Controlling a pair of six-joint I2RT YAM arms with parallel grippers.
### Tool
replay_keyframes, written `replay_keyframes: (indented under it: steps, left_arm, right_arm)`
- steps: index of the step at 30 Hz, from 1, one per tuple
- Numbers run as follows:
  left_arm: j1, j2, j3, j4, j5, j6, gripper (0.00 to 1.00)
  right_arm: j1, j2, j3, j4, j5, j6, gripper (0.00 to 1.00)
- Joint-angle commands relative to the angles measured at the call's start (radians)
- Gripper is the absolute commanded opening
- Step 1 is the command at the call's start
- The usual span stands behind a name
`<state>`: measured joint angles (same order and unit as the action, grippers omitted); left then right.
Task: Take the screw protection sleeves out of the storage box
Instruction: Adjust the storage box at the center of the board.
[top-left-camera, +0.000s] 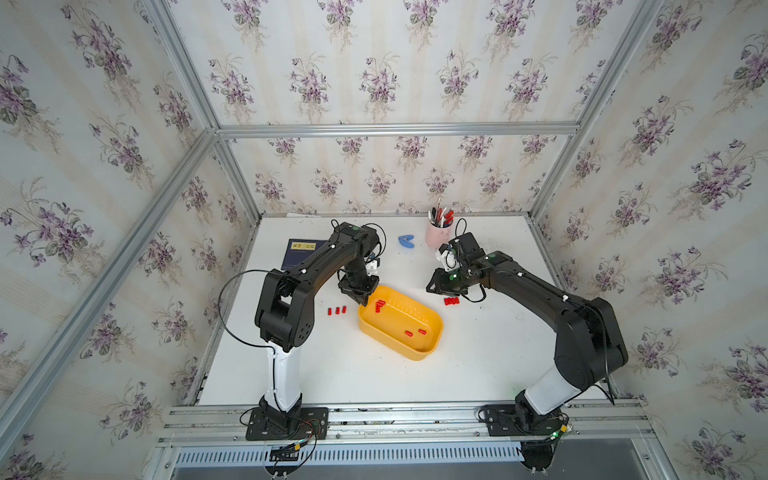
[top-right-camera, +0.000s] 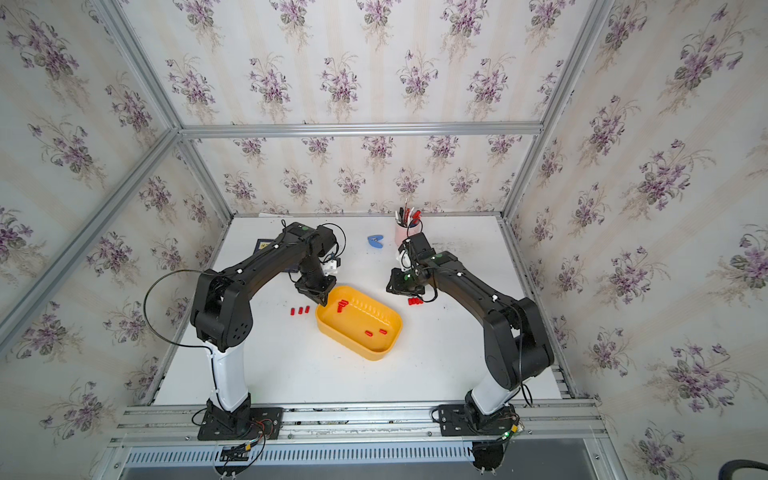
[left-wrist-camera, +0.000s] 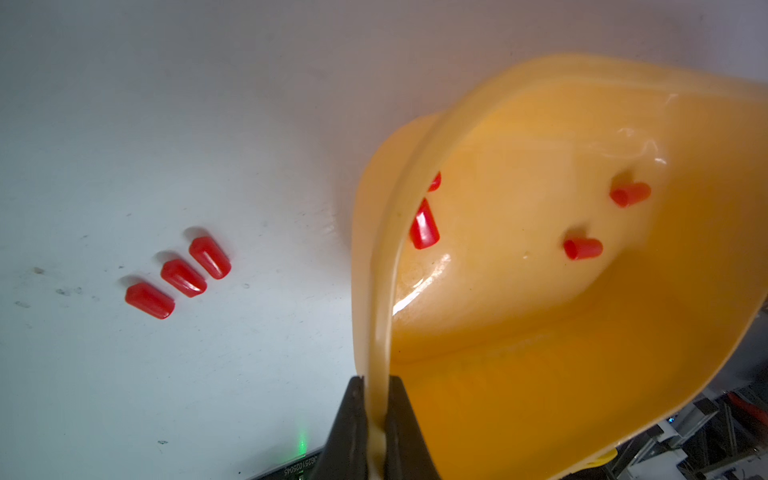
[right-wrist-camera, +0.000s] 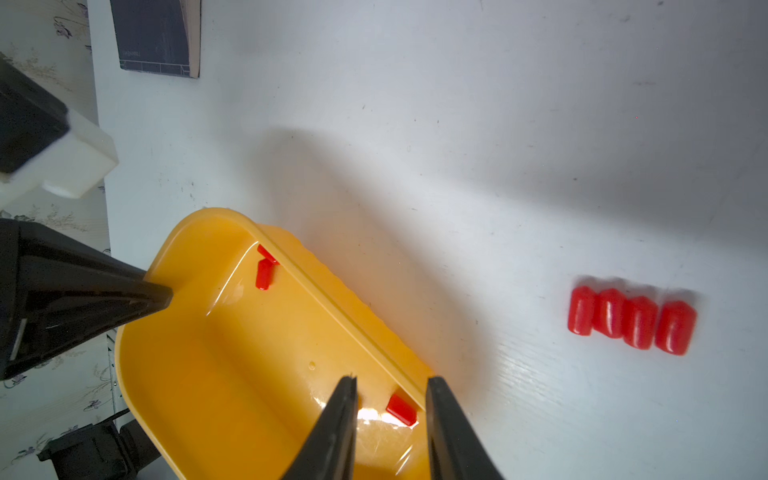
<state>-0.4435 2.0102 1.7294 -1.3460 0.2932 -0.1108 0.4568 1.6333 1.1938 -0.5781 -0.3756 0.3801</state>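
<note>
In both top views we judge the task a little past halfway. Seven sleeves (top-left-camera: 451, 301) lie out on the table (top-left-camera: 498, 353): a tight row of four by the right arm and a row of three (top-right-camera: 300, 310) on the left arm's side of the tray (top-left-camera: 399, 320). At least four are left inside: a small cluster (top-left-camera: 379, 306) at the far end and two (top-right-camera: 375, 332) nearer the front. The left claw (top-left-camera: 365, 297) sits on the tray's far corner, and the right claw (top-left-camera: 432, 287) hangs just beyond the tray's far side, near the row of four.

From the left wrist we see the left claw (left-wrist-camera: 376, 390) pressed together on the tray's rim (left-wrist-camera: 386, 266), the thin wall pinched between its fingers. Four sleeves show on the tray floor, three on the table beside it.

From the right wrist we see the right claw (right-wrist-camera: 390, 386) with its fingers apart and nothing between them. It hovers over the tray's edge, one sleeve (right-wrist-camera: 401, 409) lying on the floor below the gap. We cannot tell whether a fingertip touches anything.
</note>
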Motion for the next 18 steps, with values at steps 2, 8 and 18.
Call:
replay_keyframes:
  steps: [2,8,18]
  left_arm:
    - [0.018,0.005,0.028,-0.07,0.046,0.025,0.05]
    - [0.003,-0.01,0.028,-0.061,-0.072,-0.017,0.04]
    - [-0.021,-0.173,-0.257,0.294,-0.127,-0.214,0.03]
  right_arm:
    - [0.002,0.002,0.001,0.007,-0.009,-0.012,0.33]
    - [0.006,0.003,0.005,0.012,-0.01,-0.013,0.33]
    - [0.019,-0.001,0.015,0.014,-0.013,-0.017,0.33]
